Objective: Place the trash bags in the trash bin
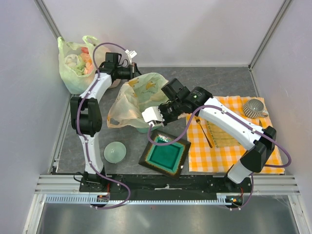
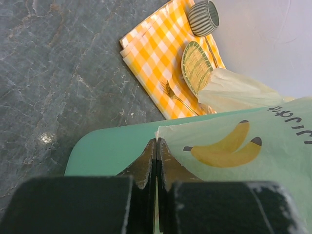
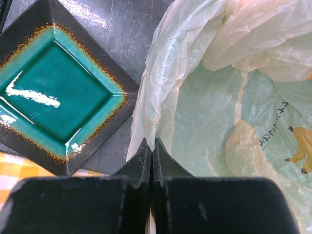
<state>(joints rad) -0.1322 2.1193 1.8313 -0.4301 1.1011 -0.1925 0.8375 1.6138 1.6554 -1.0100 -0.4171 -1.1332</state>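
Note:
The peach-cream trash bag (image 1: pixel 132 100) with banana prints is draped open over the mint-green trash bin, lining it. In the top view the bin is almost wholly covered; its rim shows in the left wrist view (image 2: pixel 109 146). My left gripper (image 1: pixel 137 73) is shut on the bag's far edge (image 2: pixel 234 146), its fingertips (image 2: pixel 156 142) just over the rim. My right gripper (image 1: pixel 150 117) is shut on the bag's near edge (image 3: pixel 161 83), its fingertips (image 3: pixel 150 144) pinching the film. The bin's green shows through the bag's inside (image 3: pixel 209 122).
A square teal dish (image 1: pixel 165 155) lies right beside the bin's near side, close under my right gripper (image 3: pixel 53 92). A pale green bowl (image 1: pixel 115 151) is at front left. A yellow-green stuffed bag (image 1: pixel 75 61) stands at back left. An orange checked cloth (image 1: pixel 229 146) holds a fork, mat and striped cup (image 1: pixel 253 107).

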